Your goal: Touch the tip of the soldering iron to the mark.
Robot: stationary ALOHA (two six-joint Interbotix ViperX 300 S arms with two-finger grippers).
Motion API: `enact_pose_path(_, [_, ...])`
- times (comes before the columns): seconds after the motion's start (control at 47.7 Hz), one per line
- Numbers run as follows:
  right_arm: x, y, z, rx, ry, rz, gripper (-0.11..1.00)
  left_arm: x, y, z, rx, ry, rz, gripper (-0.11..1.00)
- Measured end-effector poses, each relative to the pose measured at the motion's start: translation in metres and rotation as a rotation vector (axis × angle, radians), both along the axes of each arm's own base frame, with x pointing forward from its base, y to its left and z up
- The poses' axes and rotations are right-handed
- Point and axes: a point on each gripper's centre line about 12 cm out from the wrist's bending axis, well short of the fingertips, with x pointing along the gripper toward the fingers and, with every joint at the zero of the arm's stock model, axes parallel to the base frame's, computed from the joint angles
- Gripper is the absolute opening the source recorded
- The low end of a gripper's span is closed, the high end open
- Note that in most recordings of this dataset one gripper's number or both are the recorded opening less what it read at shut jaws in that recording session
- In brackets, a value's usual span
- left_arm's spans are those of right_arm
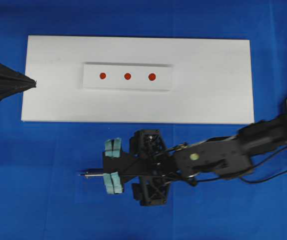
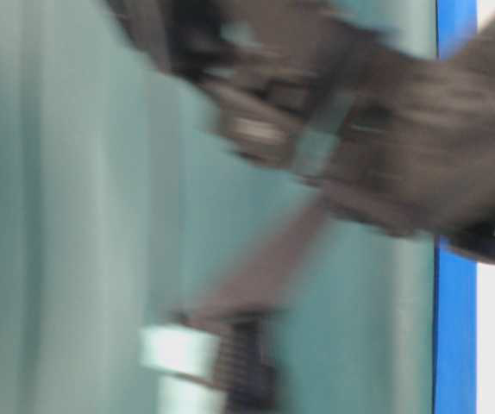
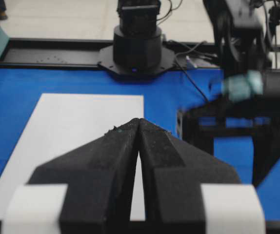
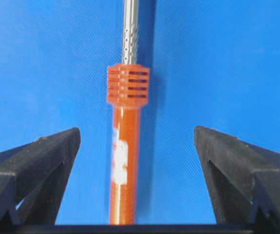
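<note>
Soldering iron lies on the blue mat, straddled by your wide-open right gripper (image 4: 137,146).

The white board (image 1: 208,100) with its red marks (image 1: 127,76) sits well apart; your left gripper (image 3: 139,146) rests pinched together and empty at the board's edge; the soldering iron (image 4: 125,165) looks light, stiff and slippery-round, so take the orange handle behind the ribbed collar (image 4: 128,85), never the thin shaft (image 4: 129,34); it may roll.

The tabletop (image 1: 43,200) is bright blue. On it lies a white board (image 1: 213,90) carrying a white strip (image 1: 93,80) with three red dots (image 1: 127,76) in a row. The soldering iron (image 4: 125,161) has an orange-red handle with a slotted collar and a silver perforated shaft. The right gripper (image 1: 112,166) is black with teal-taped jaws; the left gripper (image 3: 139,141) is black with white tape.
</note>
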Motion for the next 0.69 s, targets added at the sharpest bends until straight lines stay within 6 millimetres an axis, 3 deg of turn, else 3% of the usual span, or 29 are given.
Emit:
enact_pose_path(0.21, [-0.018,-0.011,0.058,-0.029,-0.039,-0.007,0.83,-0.001,0.0,0.001,-0.002,-0.002,-0.001,0.0])
enact_pose_path(0.399, [-0.019,-0.017,0.065,-0.062,-0.056,-0.002,0.83,-0.001,-0.001,0.0,-0.001,0.0,-0.004,0.0])
enact_pose_path(0.546, [-0.012,-0.049,0.066,-0.106,-0.06,-0.05,0.83,-0.001,-0.001,0.0,0.0,0.0,-0.005,0.0])
enact_pose_path(0.692, [-0.007,-0.099,0.065,-0.148,-0.054,-0.131,0.83,-0.001,-0.001,0.0,0.0,0.0,-0.005,0.0])
